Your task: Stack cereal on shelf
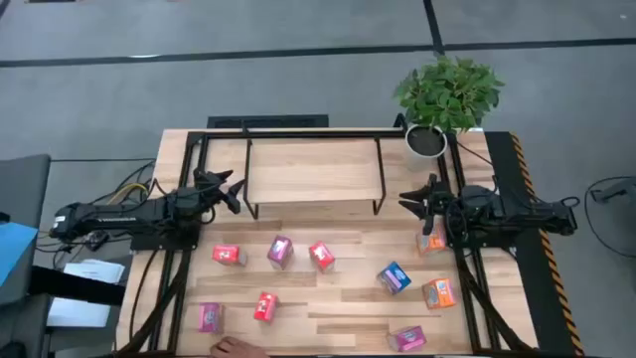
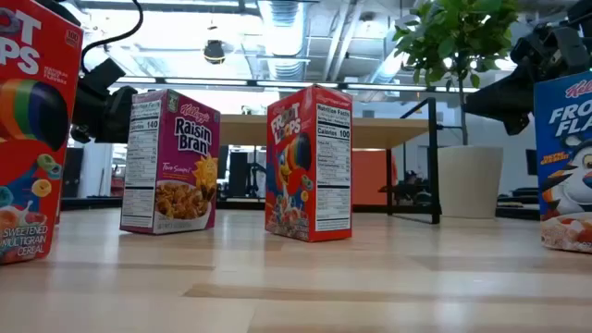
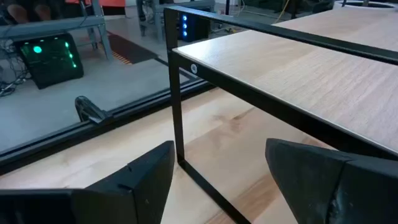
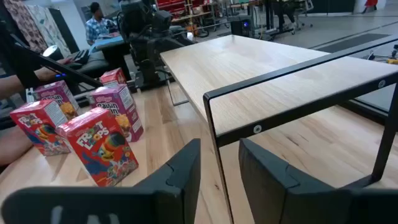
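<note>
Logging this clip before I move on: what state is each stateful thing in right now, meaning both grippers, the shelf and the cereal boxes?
Left gripper: open, empty, beside the shelf's left end.
Right gripper: open, empty, beside the shelf's right end.
Shelf: upright, its board bare, no box on it.
Cereal boxes: all off the shelf, scattered on the table in front of it.
Potted plant: upright at the table's far right corner.

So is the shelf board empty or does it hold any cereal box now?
Empty. The high view shows the shelf board bare; the cereal boxes all sit on the table in front.
</note>
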`<state>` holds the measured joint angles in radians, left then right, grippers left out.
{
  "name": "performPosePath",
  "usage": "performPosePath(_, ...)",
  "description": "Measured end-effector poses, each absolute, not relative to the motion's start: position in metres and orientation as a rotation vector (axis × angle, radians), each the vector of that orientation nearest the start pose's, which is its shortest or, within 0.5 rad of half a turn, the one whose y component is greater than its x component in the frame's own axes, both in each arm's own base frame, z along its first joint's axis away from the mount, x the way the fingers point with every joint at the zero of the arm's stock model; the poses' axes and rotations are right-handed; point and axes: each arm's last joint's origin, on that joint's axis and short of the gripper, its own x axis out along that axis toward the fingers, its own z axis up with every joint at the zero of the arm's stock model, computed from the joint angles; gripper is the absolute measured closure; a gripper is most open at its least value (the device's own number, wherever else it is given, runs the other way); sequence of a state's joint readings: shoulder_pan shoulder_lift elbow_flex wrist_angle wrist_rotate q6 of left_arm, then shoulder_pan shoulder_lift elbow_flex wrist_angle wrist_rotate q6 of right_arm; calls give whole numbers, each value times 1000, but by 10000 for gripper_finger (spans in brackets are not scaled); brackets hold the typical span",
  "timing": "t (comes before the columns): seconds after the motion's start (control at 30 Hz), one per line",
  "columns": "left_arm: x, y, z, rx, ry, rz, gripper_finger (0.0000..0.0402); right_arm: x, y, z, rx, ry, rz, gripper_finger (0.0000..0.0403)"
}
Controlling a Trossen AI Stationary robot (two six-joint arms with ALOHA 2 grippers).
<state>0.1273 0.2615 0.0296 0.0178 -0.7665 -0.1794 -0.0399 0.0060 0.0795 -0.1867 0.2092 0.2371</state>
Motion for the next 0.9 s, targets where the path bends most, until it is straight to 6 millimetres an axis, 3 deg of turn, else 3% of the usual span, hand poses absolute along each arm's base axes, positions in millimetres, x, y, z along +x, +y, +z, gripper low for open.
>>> performPosePath(0.9,100,33,155,-97,130,906,158,91,-10,172,226,83,-262,269)
